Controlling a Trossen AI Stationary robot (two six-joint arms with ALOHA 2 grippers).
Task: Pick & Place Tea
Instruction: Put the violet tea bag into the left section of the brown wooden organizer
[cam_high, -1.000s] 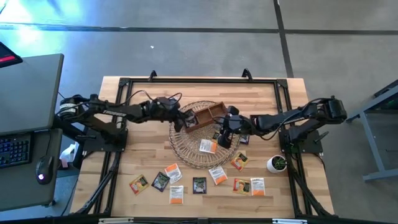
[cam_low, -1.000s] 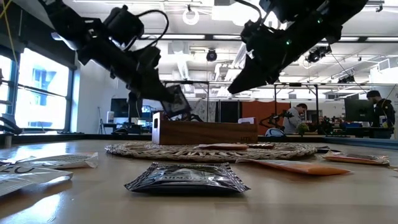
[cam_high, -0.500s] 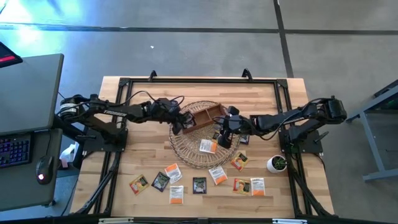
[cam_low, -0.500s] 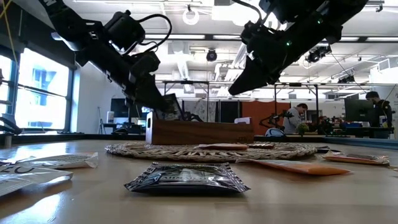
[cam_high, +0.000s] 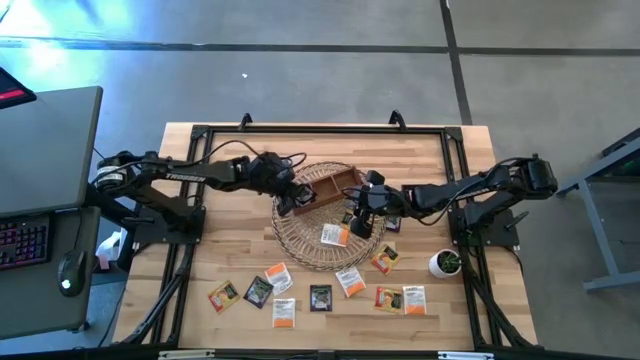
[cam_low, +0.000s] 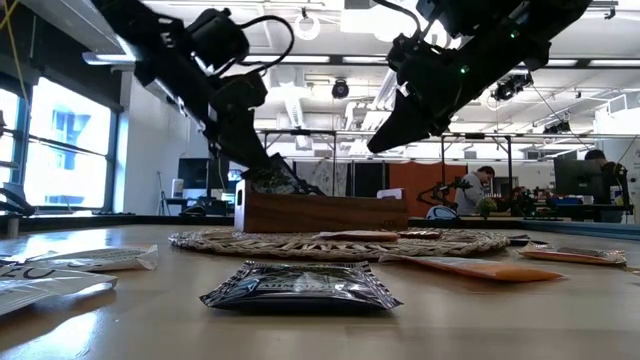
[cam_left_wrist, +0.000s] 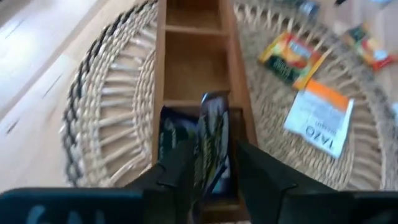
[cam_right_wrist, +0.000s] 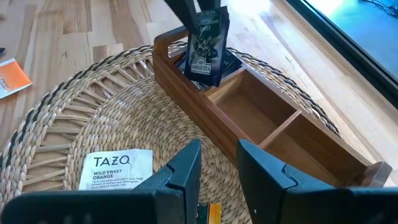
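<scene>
Left fingers (cam_left_wrist: 208, 163) parted around black tea sachet (cam_right_wrist: 208, 46) upright over wooden tray (cam_right_wrist: 261, 118) end compartment; right fingers (cam_right_wrist: 214, 165) spread, empty

A black tea bag (cam_right_wrist: 207, 46) stands upright in the wooden tray's (cam_right_wrist: 261, 118) end compartment, between the left hand's parted fingers; orange, white and black ones (cam_high: 320, 298) lie flat elsewhere.

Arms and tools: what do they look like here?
Both arms are black, jointed and slim, with loose black cables looping near the wrists. The left tool and right tool each end in two flat, dark, blunt fingers. No markings are legible.
</scene>
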